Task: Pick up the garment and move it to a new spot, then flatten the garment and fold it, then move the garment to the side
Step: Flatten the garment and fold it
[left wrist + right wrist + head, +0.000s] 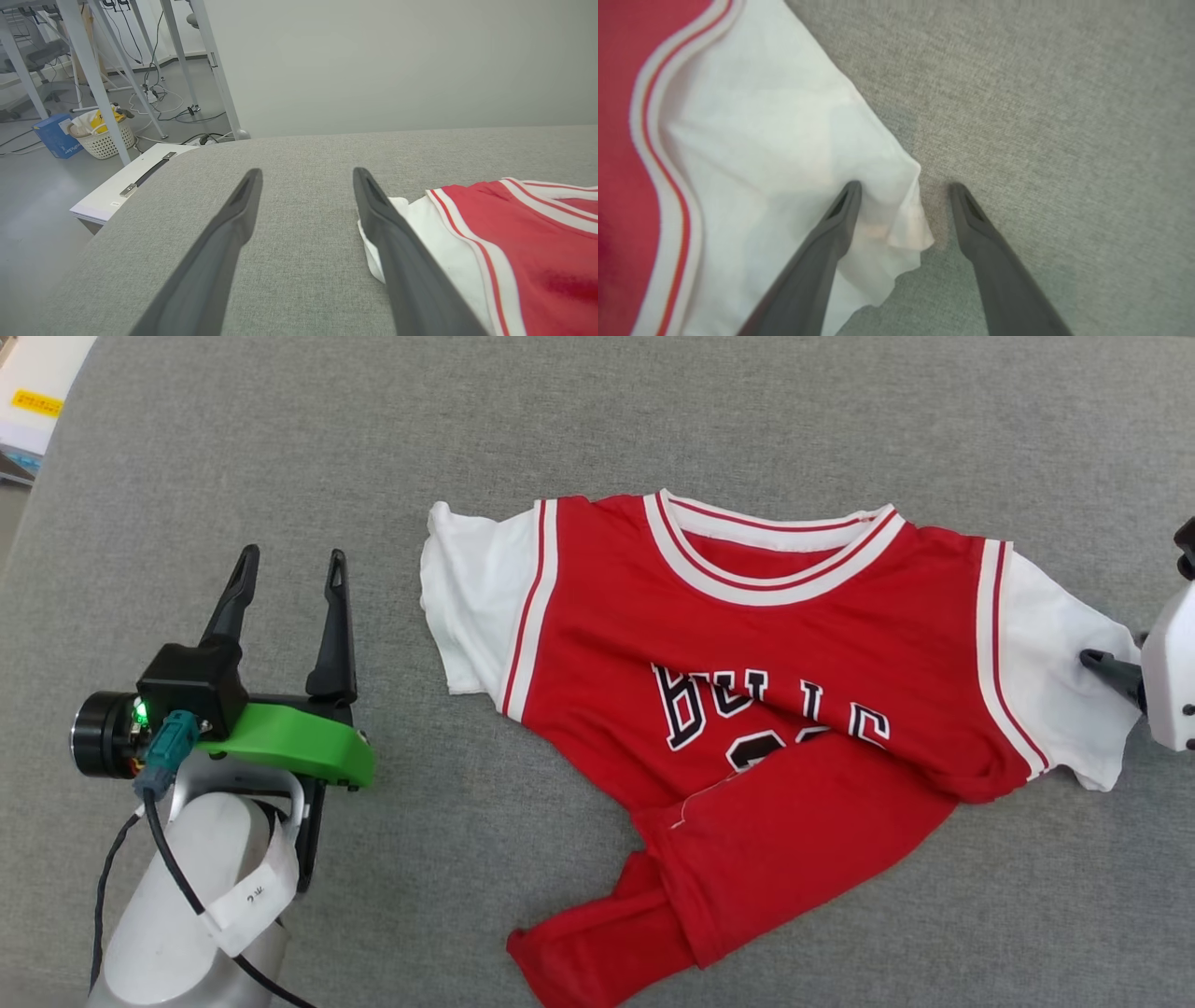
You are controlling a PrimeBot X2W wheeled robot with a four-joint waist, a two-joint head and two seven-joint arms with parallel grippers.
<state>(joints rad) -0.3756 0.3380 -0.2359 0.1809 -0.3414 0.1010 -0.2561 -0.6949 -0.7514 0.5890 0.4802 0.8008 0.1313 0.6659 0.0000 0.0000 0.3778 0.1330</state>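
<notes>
**On the grey table, shirt only half spread, right gripper at the sleeve**

On the table the shirt lies chest up. Its collar and both sleeves are spread, but the lower half is rumpled and turned up across the lettering and number. Nothing is flattened or folded yet, and the move to the side is also left. Whether this is already the new spot cannot be told. I judge the task to be early, at the gripping or smoothing stage.

The right gripper sits at the shirt's left sleeve. Its jaws are apart and straddle the sleeve's edge, with one finger on the white cloth and the other on bare table. Nothing is clamped.

The left gripper is just beside the shirt's right sleeve, on the side away from the collar. It is also spread wide and empty. The head view shows a gap of bare table between it and the sleeve.
</notes>
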